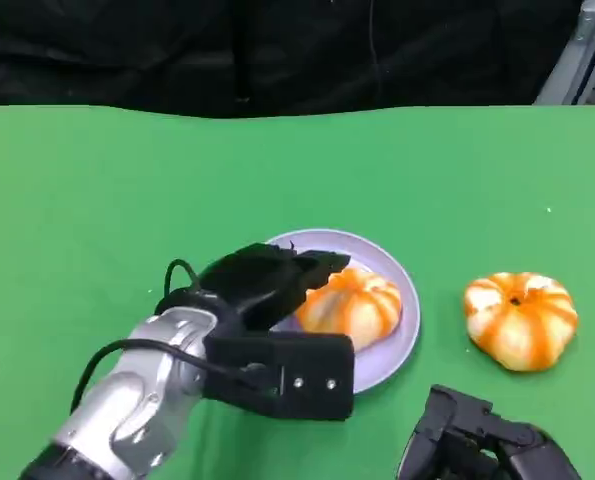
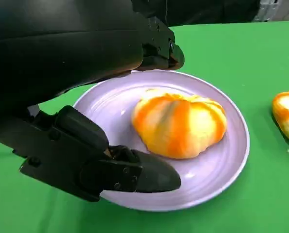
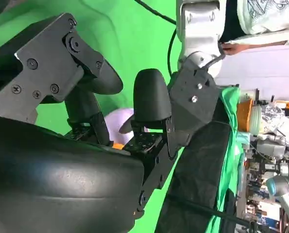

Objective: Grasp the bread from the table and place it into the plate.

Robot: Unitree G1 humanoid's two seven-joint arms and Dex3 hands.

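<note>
bread (image 1: 355,305) lies in the plate (image 1: 402,275) at the middle of the green surface (image 1: 97,200) | left hand (image 1: 267,280) at its 9 o'clock, fingers apart, holding nothing | second bread (image 1: 520,318) at 3 o'clock | right hand (image 1: 482,440) at 5 o'clock, can't tell

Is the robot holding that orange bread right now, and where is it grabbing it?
No. The bread lies on the plate; the left hand's fingers stand apart from it.
</note>
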